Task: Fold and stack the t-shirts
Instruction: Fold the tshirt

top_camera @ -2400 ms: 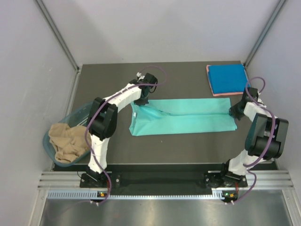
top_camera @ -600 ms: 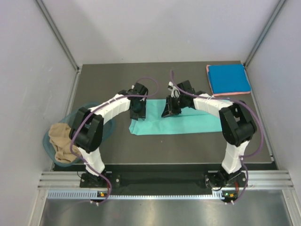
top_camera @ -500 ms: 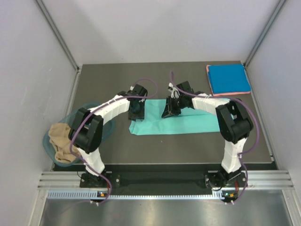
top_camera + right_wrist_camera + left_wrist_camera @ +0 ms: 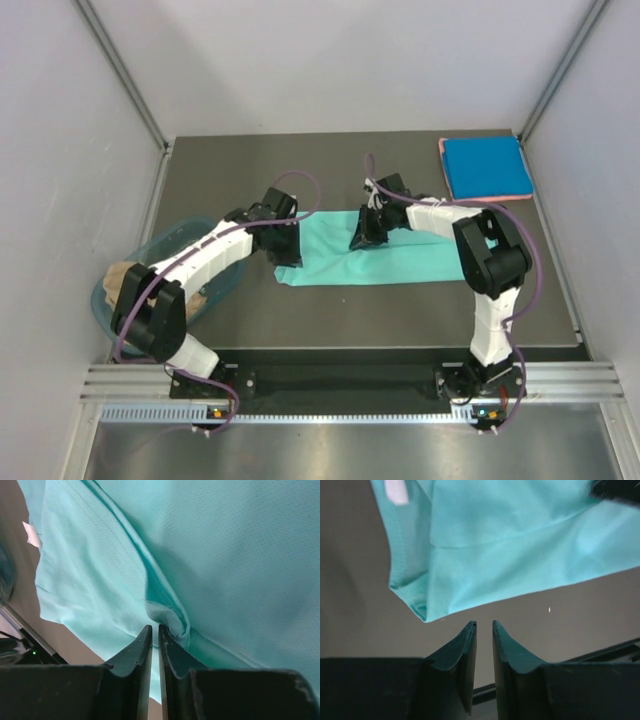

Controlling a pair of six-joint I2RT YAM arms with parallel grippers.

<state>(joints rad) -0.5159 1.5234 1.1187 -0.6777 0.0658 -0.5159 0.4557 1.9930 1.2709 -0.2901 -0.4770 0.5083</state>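
The teal-green t-shirt [image 4: 400, 255] lies as a folded strip mid-table. My right gripper [image 4: 359, 238] rests on its upper middle. In the right wrist view the gripper [image 4: 155, 628] is shut on a small puckered fold of the shirt [image 4: 240, 555]. My left gripper [image 4: 286, 250] is at the shirt's left end. In the left wrist view the gripper [image 4: 484, 625] is open only a narrow gap and empty, just short of a shirt corner [image 4: 422, 611]. The white label [image 4: 396, 490] shows nearby. A folded blue t-shirt [image 4: 487, 167] lies on a pink one [image 4: 490, 200] at back right.
A translucent teal tub [image 4: 170, 240] at the table's left edge holds the crumpled tan t-shirt [image 4: 125, 290]; my left arm reaches over it. Grey walls and metal posts close in the table on the left, back and right.
My right gripper has moved from the shirt's right end over to the middle. My left arm has drawn back toward the front, its gripper now a little higher at the shirt's left end.
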